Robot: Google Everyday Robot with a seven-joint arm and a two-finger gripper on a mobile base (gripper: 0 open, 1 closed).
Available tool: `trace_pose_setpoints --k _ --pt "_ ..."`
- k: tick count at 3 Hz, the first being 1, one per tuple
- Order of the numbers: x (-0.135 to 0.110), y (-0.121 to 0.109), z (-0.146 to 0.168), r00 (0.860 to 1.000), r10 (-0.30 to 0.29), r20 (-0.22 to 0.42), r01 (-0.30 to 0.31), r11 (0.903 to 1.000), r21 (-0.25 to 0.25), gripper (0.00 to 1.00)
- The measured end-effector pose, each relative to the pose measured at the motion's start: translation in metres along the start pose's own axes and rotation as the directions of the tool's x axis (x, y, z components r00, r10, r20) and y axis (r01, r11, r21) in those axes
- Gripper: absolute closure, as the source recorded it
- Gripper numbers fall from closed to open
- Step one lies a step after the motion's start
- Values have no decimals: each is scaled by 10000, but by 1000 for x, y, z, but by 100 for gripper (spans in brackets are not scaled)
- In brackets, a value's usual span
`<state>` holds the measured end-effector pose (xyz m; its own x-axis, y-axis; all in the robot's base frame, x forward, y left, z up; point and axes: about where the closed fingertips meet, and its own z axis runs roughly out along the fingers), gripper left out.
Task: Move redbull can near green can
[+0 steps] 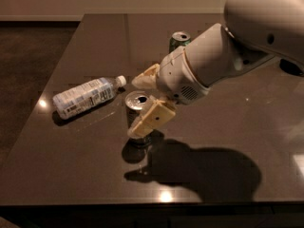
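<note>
The redbull can (136, 109), slim silver and blue with a silver top, stands upright on the dark table (95, 42) near its front middle. My gripper (135, 107) reaches in from the right and is open. One cream finger (145, 77) is behind the can. The other finger (153, 118) is in front of it and covers part of its side. The can sits between them. The green can (178, 39) stands upright farther back, its lower part hidden by my arm.
A clear plastic bottle (85, 97) lies on its side left of the redbull can, cap pointing toward the gripper. My large white arm (247, 37) spans the right half of the table. The table's front edge (152, 204) is close below.
</note>
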<state>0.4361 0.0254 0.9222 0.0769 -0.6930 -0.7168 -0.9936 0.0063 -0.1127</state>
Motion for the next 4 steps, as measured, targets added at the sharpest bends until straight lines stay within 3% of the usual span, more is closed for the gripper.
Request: trace_pose_setpoints --k 1,2,3,4 --pt "-3 0 5 10000 26 77 -25 10000 -56 49" --pt "-1 -14 -4 9994 334 -1 -334 9992 206 72" --pt "3 -46 -24 9949 1006 51 -1007 9906 926 95" --pt "12 -86 -42 9839 1772 250 -1789 9704 1621 100"
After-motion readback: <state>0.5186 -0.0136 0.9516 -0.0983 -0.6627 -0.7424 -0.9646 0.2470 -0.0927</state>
